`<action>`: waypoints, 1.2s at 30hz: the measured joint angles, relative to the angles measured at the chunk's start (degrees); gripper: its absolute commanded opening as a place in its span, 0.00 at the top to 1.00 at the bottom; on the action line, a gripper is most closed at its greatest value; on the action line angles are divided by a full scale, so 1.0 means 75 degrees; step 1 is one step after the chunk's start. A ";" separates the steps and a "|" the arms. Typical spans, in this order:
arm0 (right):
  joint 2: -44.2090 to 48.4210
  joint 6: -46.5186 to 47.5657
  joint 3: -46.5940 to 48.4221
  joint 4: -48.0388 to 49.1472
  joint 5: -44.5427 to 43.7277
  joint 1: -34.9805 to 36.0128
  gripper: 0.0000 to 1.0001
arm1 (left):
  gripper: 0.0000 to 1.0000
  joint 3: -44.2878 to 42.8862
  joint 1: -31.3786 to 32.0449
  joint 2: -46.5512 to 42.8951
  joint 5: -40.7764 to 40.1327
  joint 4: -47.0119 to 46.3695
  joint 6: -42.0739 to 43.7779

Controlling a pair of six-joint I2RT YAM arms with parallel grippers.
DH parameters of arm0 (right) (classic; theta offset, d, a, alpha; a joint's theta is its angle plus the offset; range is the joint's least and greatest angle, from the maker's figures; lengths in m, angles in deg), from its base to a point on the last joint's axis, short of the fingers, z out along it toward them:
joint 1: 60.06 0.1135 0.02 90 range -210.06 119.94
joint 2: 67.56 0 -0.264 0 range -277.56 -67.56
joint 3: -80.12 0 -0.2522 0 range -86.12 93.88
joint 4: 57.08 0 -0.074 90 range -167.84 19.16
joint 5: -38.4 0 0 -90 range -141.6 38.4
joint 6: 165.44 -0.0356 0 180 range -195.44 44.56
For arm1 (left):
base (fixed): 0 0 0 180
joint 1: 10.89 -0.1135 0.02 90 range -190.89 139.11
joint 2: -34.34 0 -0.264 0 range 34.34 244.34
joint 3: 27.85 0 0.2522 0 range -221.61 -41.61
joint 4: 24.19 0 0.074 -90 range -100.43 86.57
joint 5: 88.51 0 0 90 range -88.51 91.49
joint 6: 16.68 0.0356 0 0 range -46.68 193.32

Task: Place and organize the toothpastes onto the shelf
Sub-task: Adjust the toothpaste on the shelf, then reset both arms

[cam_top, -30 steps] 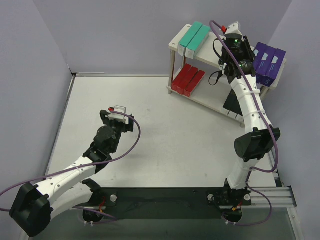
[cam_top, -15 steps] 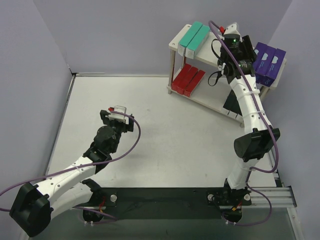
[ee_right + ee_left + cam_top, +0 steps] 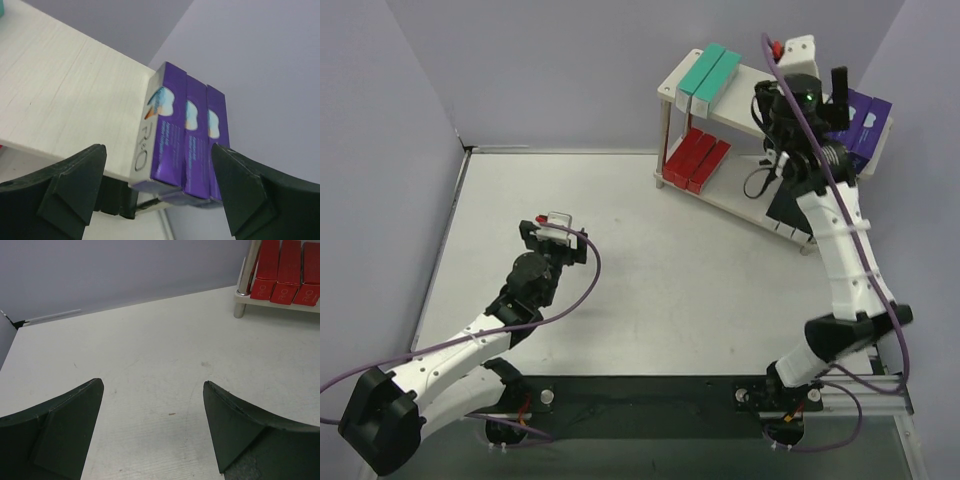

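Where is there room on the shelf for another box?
The top board is bare between the teal cartons and the purple cartons. The purple end is crowded, three packed side by side. Below, bare board lies beside the red cartons.

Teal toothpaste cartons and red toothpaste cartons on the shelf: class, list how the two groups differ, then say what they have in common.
Colour: the teal cartons are teal, the red cartons red.
Tier: the teal cartons lie on the top board of the shelf, the red cartons on its lower board.
Number: two teal cartons, three red cartons.
Shared: both groups are long slim boxes lying flat, packed side by side, at the same end of the shelf.
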 measured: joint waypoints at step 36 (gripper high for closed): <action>1.2651 -0.4558 -0.9530 -0.1795 0.2597 -0.0265 0.00 | 0.03 -0.1320 0.0000 -0.4718 -0.2894 0.5945 -0.1562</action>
